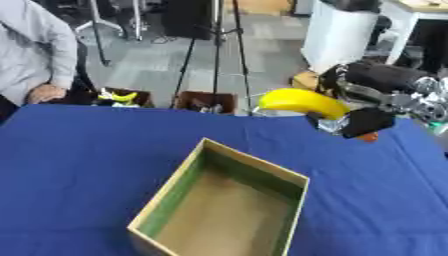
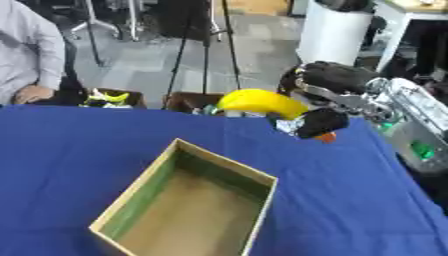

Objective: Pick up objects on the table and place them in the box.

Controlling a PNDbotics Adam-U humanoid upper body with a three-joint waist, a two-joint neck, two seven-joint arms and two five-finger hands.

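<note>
So in the left eye view the right hand [image 1: 354, 119] has its fingers curled round one banana [image 1: 302, 102], lying crosswise above the blue table [image 1: 79, 150] beyond the single open box [image 1: 223, 210], while the right eye view also shows a green light on the forearm.

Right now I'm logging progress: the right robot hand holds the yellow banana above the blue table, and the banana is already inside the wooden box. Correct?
Not quite. The banana is not in the wooden box; the right robot hand holds it beyond the box's far corner, as the left eye view shows. The rest is right.
</note>
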